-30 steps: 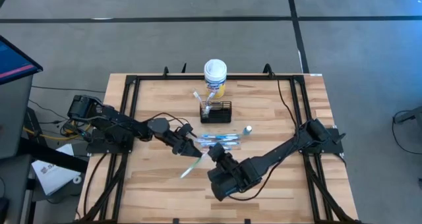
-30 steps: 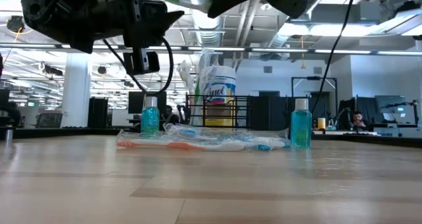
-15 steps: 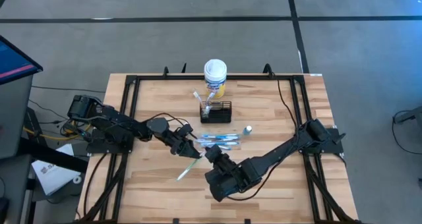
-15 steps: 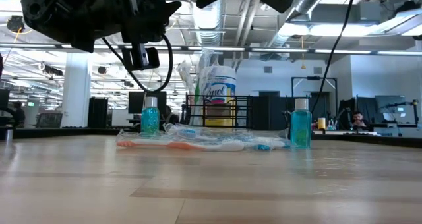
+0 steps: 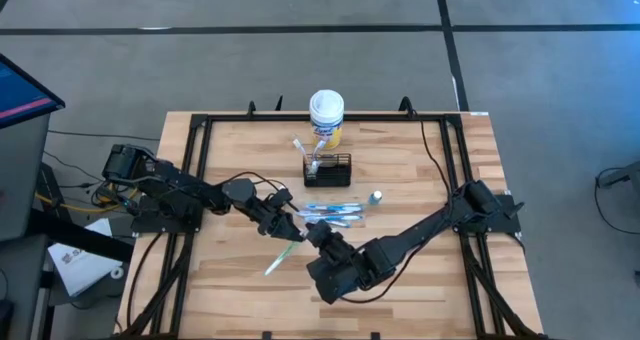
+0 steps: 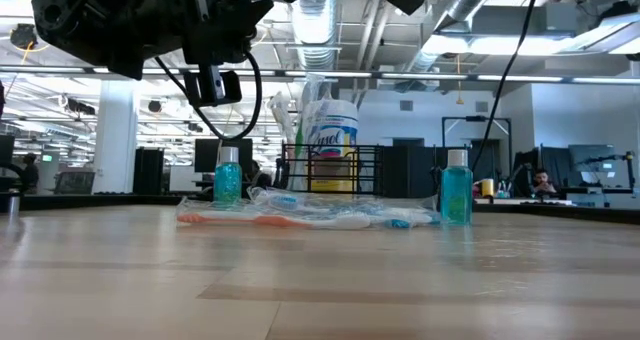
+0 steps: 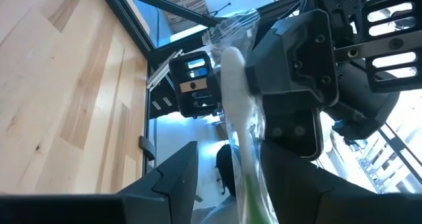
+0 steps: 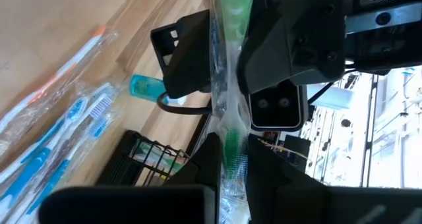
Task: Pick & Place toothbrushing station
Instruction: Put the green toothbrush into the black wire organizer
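Butcher-block table in a black frame on grey floor; the low view shows an open office behind with monitors and ceiling ducts. Going left to right: a blue screen edge at far left, then the left arm reaching in toward the middle. Left gripper and right gripper meet there, and a green wrapped toothbrush sticks out between them. Right gripper's fingers are pinched narrow on it in its wrist view; left's fingers sit either side of the brush, but I can't tell if they actually clamp it. Just behind them lies a pile of wrapped brushes, with a small blue bottle to its right. The caddy sits farther back, mid-table, a brush or two standing in it, with the yellow canister right behind it.
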Available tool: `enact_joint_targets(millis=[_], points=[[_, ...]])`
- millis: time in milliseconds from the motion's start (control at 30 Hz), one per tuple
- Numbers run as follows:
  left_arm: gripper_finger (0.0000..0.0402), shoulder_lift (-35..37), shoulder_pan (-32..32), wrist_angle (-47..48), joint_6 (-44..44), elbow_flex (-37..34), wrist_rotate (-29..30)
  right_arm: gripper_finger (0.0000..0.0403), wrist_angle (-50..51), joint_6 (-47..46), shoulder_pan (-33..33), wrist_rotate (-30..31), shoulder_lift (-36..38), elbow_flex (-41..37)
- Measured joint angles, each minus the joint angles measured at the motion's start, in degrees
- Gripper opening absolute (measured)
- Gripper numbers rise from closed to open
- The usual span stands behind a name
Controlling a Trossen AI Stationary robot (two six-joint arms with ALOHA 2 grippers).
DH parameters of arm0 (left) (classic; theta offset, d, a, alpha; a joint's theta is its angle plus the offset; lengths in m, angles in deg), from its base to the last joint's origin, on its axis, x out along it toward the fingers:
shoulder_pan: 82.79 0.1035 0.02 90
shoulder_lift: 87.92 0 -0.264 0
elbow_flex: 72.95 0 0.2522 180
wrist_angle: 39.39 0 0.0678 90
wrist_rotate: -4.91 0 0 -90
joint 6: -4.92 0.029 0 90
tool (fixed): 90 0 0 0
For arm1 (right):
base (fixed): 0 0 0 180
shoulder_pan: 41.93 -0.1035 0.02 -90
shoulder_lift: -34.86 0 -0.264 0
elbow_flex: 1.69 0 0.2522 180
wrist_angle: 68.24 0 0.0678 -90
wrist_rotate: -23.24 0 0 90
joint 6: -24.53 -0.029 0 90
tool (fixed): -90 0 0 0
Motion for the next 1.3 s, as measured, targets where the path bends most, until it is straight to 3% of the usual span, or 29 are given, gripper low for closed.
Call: enact_joint_targets(millis=[167, 467, 900, 1167, 1300], points=[[0.0136, 0.0, 0.0, 0.0, 0.0, 0.0, 0.0, 0.0029, -0.1, 0.2, 0.2, 0.0, 0.0, 0.0], [0.0013, -0.1, -0.1, 0.6, 3.2, 0.0, -0.3, 0.0063, 0.0, -0.4, 0.1, -4.2, 0.1, 0.0], [0.0007, 0.0, -0.2, 2.8, 5.8, 0.0, 1.2, 0.0082, 1.5, -1.4, -1.1, -4.4, 0.1, 0.0], [0.0007, 0.0, -0.1, 2.7, 9.2, 0.0, 2.3, 0.0105, 4.9, -9.1, -2.2, -4.3, 0.1, 0.0], [0.0007, 0.0, -0.1, 2.6, 9.6, 0.0, 3.1, 0.0125, 7.3, -11.5, -2.2, -1.3, 0.1, 0.0]])
